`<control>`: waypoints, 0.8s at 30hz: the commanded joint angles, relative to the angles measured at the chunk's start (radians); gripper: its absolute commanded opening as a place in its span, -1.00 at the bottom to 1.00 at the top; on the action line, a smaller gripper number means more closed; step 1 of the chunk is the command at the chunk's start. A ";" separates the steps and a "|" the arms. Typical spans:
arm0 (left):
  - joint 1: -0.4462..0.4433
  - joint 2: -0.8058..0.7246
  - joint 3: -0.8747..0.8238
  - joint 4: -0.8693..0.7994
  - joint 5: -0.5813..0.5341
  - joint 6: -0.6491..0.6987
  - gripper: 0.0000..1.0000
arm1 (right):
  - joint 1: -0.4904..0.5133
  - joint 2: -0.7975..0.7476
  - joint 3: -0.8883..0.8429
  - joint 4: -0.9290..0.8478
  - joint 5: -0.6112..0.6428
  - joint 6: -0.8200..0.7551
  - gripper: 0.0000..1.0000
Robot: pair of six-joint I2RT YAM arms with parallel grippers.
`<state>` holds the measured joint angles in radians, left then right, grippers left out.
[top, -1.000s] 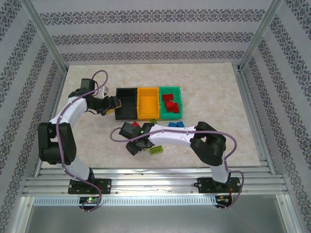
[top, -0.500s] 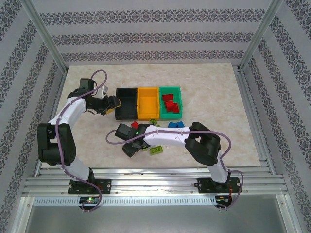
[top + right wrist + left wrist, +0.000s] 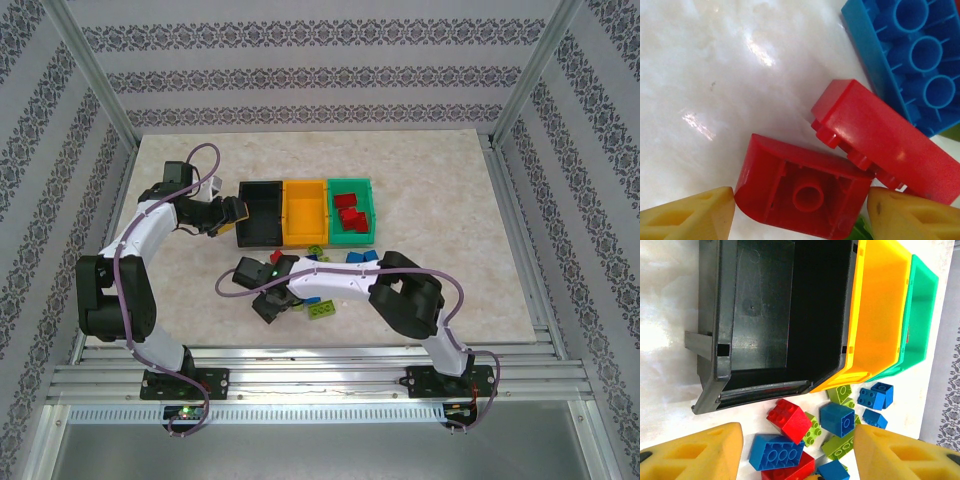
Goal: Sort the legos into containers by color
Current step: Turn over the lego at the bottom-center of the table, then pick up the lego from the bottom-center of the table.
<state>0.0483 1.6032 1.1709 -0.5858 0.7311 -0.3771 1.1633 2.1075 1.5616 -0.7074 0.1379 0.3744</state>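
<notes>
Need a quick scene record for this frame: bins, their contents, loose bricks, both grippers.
black bin: empty
orange-yellow bin: no bricks seen
green bin: holds red bricks
loose bricks: red, blue, lime, on table at the bins' near side
left gripper: open, empty, beside black bin
right gripper: jaws apart around upturned red brick on table

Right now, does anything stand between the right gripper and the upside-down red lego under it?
Nothing visible does. The upside-down red lego lies between the open fingers of the right gripper. A second red lego lies against its far edge, near one finger.
</notes>
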 commanded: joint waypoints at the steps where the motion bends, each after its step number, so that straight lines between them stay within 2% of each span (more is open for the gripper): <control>1: 0.018 -0.026 -0.004 0.014 0.012 0.019 0.20 | 0.014 0.051 0.036 -0.011 -0.033 0.031 0.41; 24: 0.018 -0.031 -0.012 0.023 0.017 0.006 0.20 | 0.010 0.168 0.134 -0.032 -0.072 0.052 0.50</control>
<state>0.0483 1.5951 1.1709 -0.5858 0.7330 -0.3775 1.1622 2.2135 1.6867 -0.7456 0.1135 0.3973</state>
